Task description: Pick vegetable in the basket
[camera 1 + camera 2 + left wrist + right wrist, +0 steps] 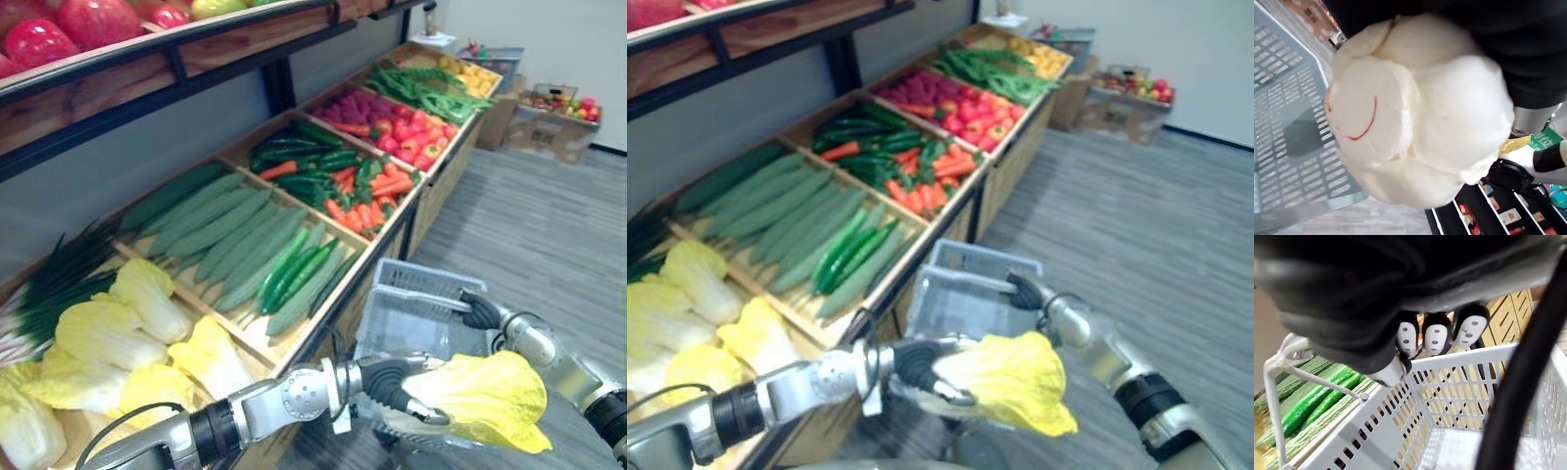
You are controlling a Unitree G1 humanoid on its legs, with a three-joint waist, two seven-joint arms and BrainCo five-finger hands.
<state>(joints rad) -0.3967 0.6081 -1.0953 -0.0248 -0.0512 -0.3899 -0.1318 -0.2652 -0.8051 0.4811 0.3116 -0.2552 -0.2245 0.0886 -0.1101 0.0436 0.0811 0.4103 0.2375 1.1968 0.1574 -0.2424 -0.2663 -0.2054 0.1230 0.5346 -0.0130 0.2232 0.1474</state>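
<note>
One cabbage (pixel 485 397) sits clamped in the curled fingers of the left hand (pixel 397 384), hanging over the near rim of the basket (pixel 411 313). The right hand (pixel 482 310) has its fingers curled around the basket's handle. Released here, the cabbage could clip that rim and tumble to the floor (pixel 549 215).

Both arms are being presented as silver-grey jointed tubes. The left arm (pixel 284 397) is being interrupted by a black band and the right arm (pixel 544 348) by a black cuff. The left hand (pixel 392 384) and right hand (pixel 480 310) are being sheathed in dark ribbed covers. The right hand's fingertips (pixel 1436 339) are being marked by pale pads with small dark dots.
</note>
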